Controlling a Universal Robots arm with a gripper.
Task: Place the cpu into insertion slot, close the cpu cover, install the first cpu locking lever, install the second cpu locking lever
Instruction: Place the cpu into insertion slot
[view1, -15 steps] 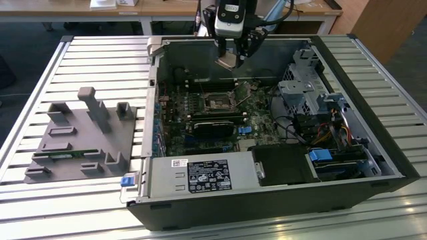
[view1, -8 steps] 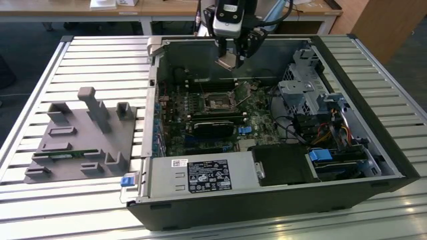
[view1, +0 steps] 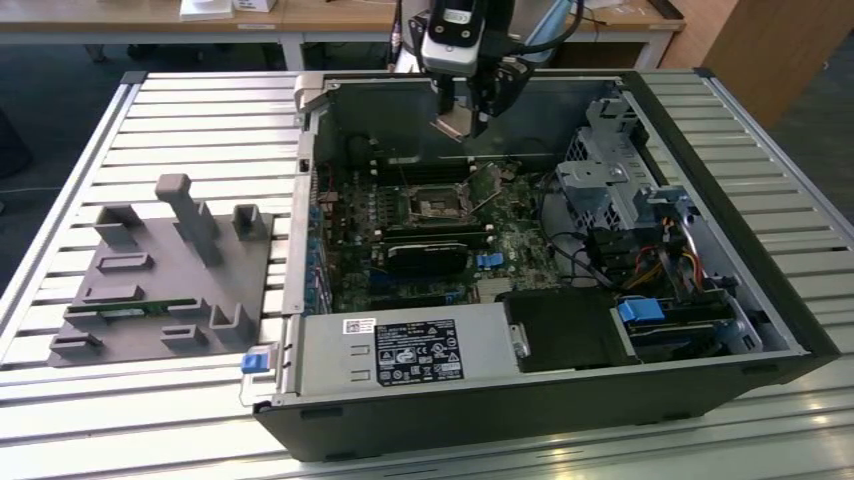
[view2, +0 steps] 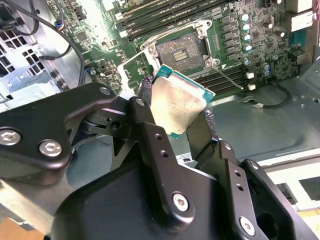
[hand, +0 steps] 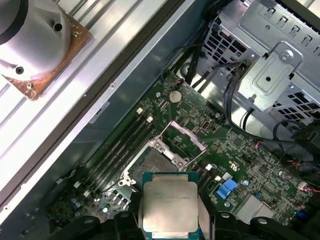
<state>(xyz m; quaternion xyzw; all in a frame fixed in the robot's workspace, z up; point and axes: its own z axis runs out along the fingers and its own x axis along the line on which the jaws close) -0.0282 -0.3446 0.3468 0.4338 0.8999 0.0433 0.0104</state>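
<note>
Here the gripper (view2: 176, 112) is clamped on the cpu (view2: 175, 95) by its opposite edges, above the motherboard (hand: 240, 150). Faint print on its metal top is unreadable. Below, the insertion slot (hand: 150, 162) lies bare, with the cpu cover (hand: 189, 136) raised. A white label (view1: 414, 352) with tiny print sits on the power supply (view1: 334, 348).

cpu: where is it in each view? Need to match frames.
Exterior view: cpu in the gripper, top centre, above the open case.
Second wrist view: cpu gripped, near the insertion slot.
First wrist view: cpu gripped, top face showing.
Shared landmark: the insertion slot, uncovered and empty.
</note>
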